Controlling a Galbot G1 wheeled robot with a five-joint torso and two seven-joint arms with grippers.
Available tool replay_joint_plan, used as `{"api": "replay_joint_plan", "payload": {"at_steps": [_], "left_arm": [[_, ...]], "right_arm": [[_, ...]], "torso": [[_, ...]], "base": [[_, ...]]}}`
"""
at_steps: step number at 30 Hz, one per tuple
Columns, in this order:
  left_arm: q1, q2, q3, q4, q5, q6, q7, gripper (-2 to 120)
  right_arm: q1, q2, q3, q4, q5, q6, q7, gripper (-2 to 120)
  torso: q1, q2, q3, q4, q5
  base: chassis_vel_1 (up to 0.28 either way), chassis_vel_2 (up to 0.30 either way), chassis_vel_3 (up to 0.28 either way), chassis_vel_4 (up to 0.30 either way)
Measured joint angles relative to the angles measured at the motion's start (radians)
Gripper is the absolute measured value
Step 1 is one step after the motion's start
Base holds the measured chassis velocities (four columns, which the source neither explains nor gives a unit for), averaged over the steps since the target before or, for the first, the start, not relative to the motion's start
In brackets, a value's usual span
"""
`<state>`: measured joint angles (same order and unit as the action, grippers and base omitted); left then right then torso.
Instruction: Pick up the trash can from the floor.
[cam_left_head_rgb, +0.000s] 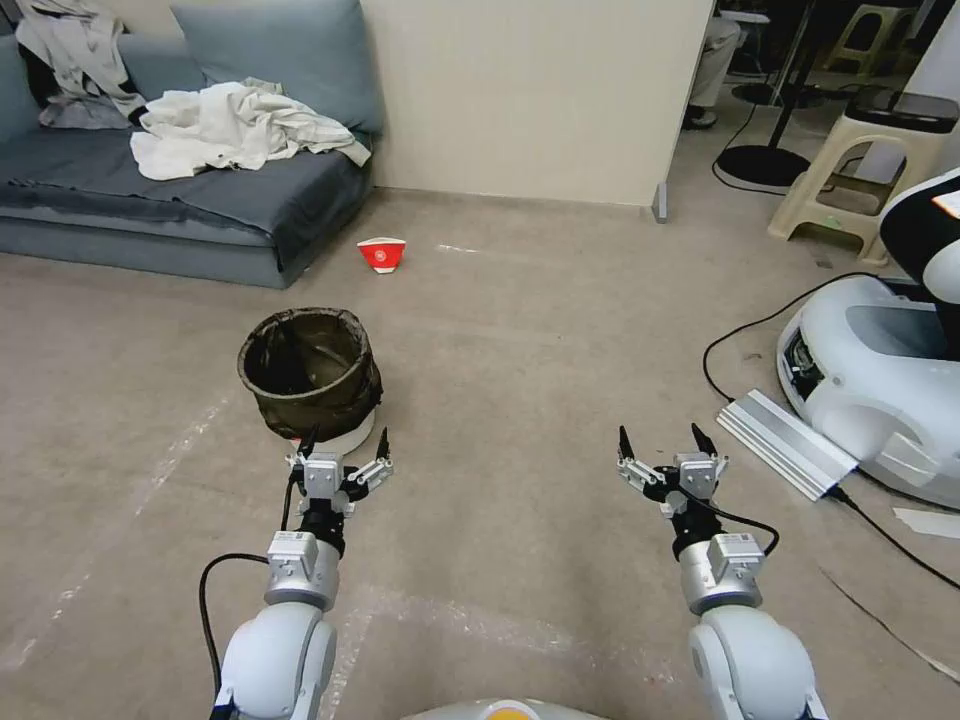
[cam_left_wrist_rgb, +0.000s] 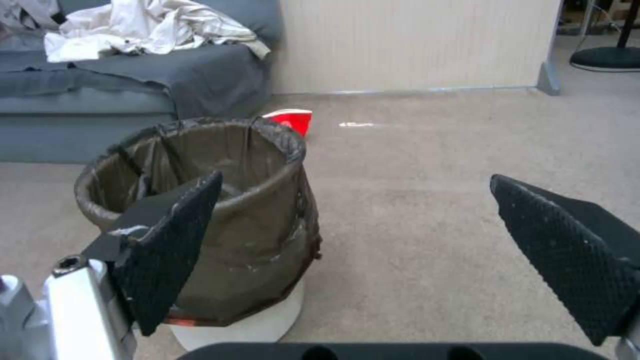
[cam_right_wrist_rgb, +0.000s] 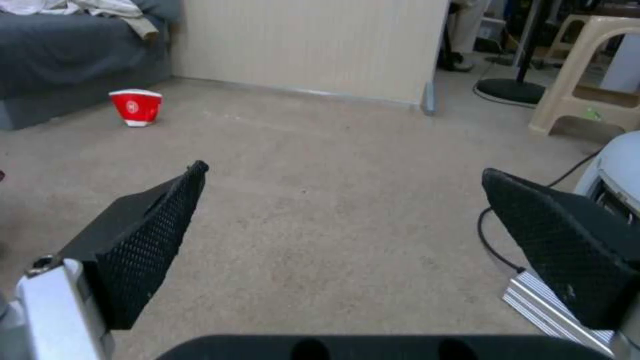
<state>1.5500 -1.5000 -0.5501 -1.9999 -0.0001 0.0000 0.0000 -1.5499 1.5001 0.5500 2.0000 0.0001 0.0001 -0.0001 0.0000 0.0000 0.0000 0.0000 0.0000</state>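
The trash can (cam_left_head_rgb: 310, 375), a small round bin with a dark olive bag folded over its rim and a white base, stands upright on the beige carpet floor (cam_left_head_rgb: 530, 340). My left gripper (cam_left_head_rgb: 345, 437) hovers open just in front of its base, not touching it. In the left wrist view the trash can (cam_left_wrist_rgb: 220, 225) sits close, partly behind one finger (cam_left_wrist_rgb: 167, 250) and off to one side of the open gap. My right gripper (cam_left_head_rgb: 661, 438) is open over bare carpet to the right, holding nothing; in the right wrist view its fingers (cam_right_wrist_rgb: 140, 240) frame only floor.
A red-and-white paper bowl (cam_left_head_rgb: 382, 254) lies beyond the can near a grey sofa (cam_left_head_rgb: 180, 200) with crumpled cloths. A cream wall panel (cam_left_head_rgb: 540, 100) stands behind. Another white robot base (cam_left_head_rgb: 880, 380), a ribbed metal bar (cam_left_head_rgb: 785, 440) and black cables lie right; a plastic stool (cam_left_head_rgb: 860, 170) stands farther back.
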Motion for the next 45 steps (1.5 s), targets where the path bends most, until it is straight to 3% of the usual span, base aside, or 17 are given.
{"api": "replay_joint_plan", "payload": {"at_steps": [18,24,25,28,30,35,45], "left_arm": [[0.008,-0.004,0.003,-0.022,-0.008,0.011,-0.001,100],[0.069,-0.043,0.046,-0.197,-0.085,0.111,-0.005,100],[0.069,-0.043,0.046,-0.197,-0.085,0.111,-0.005,100],[0.117,-0.073,0.078,-0.331,-0.145,0.189,-0.009,100],[0.134,-0.076,0.085,-0.358,-0.157,0.191,-0.013,100],[0.172,-0.061,0.071,-0.366,-0.171,0.143,-0.030,99],[0.179,-0.053,0.058,-0.347,-0.172,0.127,-0.035,99]], "right_arm": [[-0.009,0.001,0.007,0.017,0.008,-0.007,0.000,100],[-0.089,0.005,0.075,0.184,0.079,-0.077,-0.002,100],[-0.089,0.005,0.075,0.184,0.079,-0.077,-0.002,100],[-0.152,0.009,0.127,0.313,0.135,-0.131,-0.003,100],[-0.169,0.010,0.141,0.347,0.150,-0.145,-0.004,100],[-0.221,0.014,0.186,0.459,0.197,-0.191,-0.005,100],[-0.229,0.013,0.191,0.469,0.209,-0.186,-0.007,100]], "torso": [[0.000,0.000,0.000,0.0002,0.0003],[0.000,0.000,0.000,-0.0001,0.0000],[0.000,0.000,0.000,-0.0001,0.0000],[0.000,0.000,0.000,-0.0001,0.0001],[0.000,0.000,0.000,-0.0003,0.0000],[0.000,0.000,0.000,-0.0002,-0.0004],[0.000,0.000,0.000,-0.0001,0.0000]], "base": [[0.000,0.000,0.000,0.000],[0.000,0.000,0.000,0.000],[0.000,0.000,0.000,0.000],[0.000,0.000,0.000,0.000],[0.000,0.000,0.000,0.000],[0.000,0.000,0.000,0.000],[0.000,0.000,0.000,0.000]]}}
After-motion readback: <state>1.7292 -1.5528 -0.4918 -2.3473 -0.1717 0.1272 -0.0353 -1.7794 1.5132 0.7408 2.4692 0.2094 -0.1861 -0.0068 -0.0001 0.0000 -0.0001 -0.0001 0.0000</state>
